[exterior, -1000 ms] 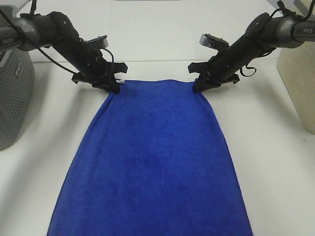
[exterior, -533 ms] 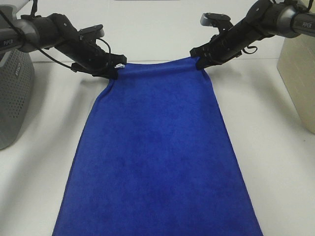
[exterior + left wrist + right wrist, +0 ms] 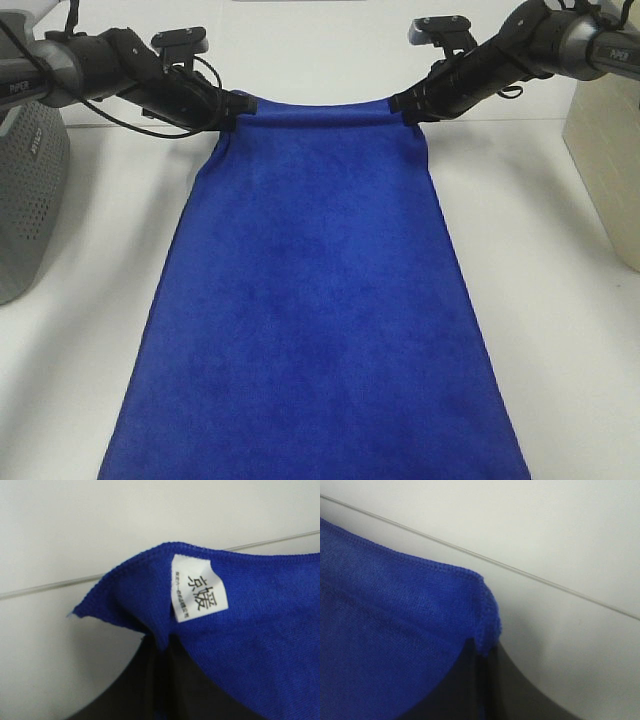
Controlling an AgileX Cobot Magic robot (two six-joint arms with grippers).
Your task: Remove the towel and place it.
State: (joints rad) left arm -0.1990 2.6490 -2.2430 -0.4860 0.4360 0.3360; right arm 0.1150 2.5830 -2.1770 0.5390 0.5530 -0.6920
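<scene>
The royal-blue towel (image 3: 315, 300) hangs spread out from its two far corners and runs down past the near edge of the high view. My left gripper (image 3: 238, 104) is shut on the far left corner, where the white tag (image 3: 199, 587) shows. On the other side, my right gripper (image 3: 402, 104) is shut on the far right corner (image 3: 482, 615). Both corners are lifted off the white table (image 3: 560, 260), with the far edge sagging slightly between them. The dark fingers (image 3: 160, 680) show only as blurred shapes under the cloth.
A grey perforated basket (image 3: 25, 200) stands at the left edge. At the right edge stands a beige box (image 3: 610, 160). A seam in the table (image 3: 320, 122) runs across just behind the grippers.
Both grippers have moved up and away from me, carrying the towel's far corners farther back and stretching the cloth longer across the table.
</scene>
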